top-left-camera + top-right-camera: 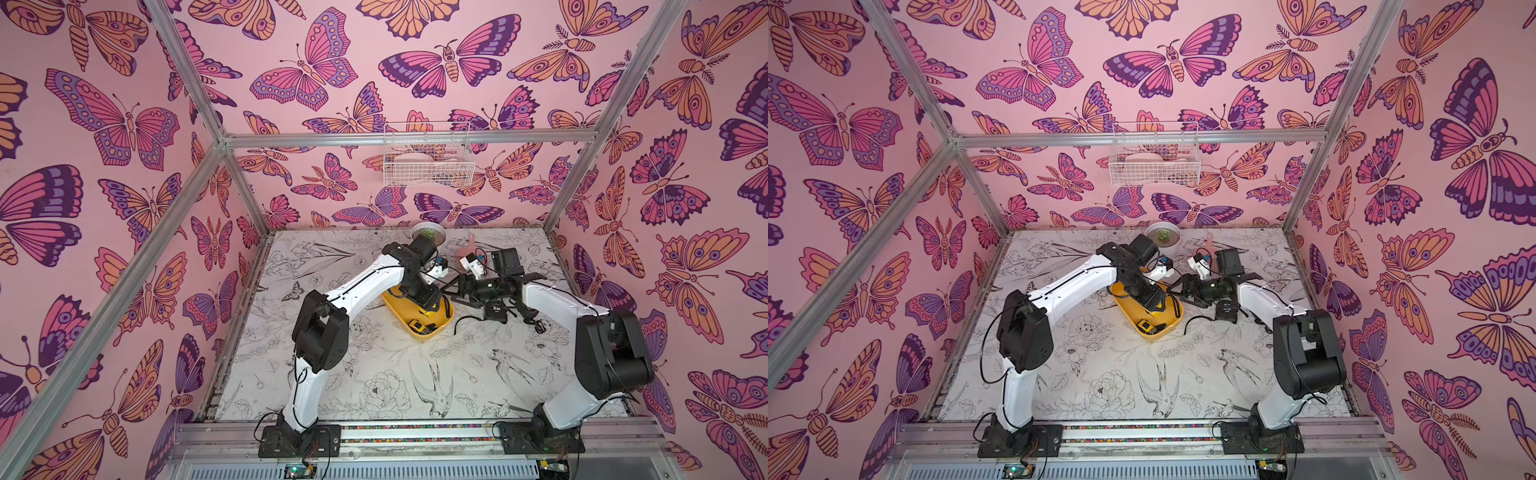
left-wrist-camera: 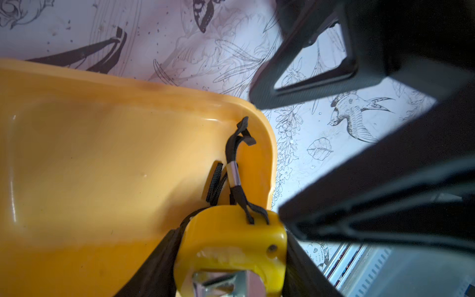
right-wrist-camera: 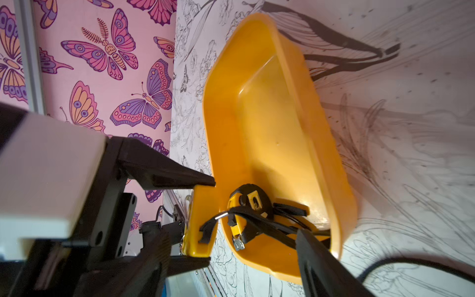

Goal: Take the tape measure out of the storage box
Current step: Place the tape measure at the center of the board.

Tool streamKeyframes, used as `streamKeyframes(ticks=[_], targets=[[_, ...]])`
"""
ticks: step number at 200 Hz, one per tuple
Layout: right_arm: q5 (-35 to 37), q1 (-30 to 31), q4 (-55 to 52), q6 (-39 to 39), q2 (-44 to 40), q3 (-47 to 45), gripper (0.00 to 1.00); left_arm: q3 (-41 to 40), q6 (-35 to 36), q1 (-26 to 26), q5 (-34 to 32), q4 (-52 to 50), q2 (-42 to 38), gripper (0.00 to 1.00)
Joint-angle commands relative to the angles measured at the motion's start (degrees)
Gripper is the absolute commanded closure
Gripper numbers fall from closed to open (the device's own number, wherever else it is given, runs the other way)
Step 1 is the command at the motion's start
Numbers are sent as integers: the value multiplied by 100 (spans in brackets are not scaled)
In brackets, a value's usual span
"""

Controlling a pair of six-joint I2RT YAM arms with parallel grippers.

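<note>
Yellow with a black strap, the tape measure [image 2: 231,244] is clamped between the fingers of the left gripper [image 3: 203,222], above the near end of the storage box [image 3: 270,123] and close to its rim. Its strap end points away from the wrist, past the fingertips. Its metal fitting faces back toward the wrist camera. The box's long axis runs from far left to near right in both top views. A second tape measure [image 1: 417,326] lies inside at the near end. The right gripper [image 2: 268,154] hangs just beside that end, jaws apart and empty. The white surface [image 1: 374,374] bears inked birds and flowers. The walls [image 1: 124,124] are pink with butterflies, and a wire basket [image 1: 428,160] hangs on the back one.
</note>
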Motion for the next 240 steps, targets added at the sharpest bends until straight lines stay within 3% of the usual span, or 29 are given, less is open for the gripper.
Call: streamKeyframes(ticks=[1, 83, 105, 151, 189, 201, 240], targets=[[-267, 122, 20, -77, 130, 74, 23, 10, 156, 5, 339, 183, -274, 72], [-724, 289, 257, 64, 187, 140, 39, 56, 237, -3, 561, 299, -338, 71], [-840, 378, 165, 23, 267, 182, 48, 103, 262, -12, 582, 329, -346, 69], [-941, 452, 372, 173, 207, 96, 58, 237, 263, -27, 522, 381, -367, 68], [-1046, 467, 825, 502, 184, -60, 76, 239, 254, -63, 443, 469, -370, 64], [-1051, 466, 997, 625, 165, -100, 80, 225, 247, -64, 415, 466, -361, 59], [-1016, 456, 1319, 900, 138, -89, 83, 63, 145, -90, 249, 525, -470, 25]])
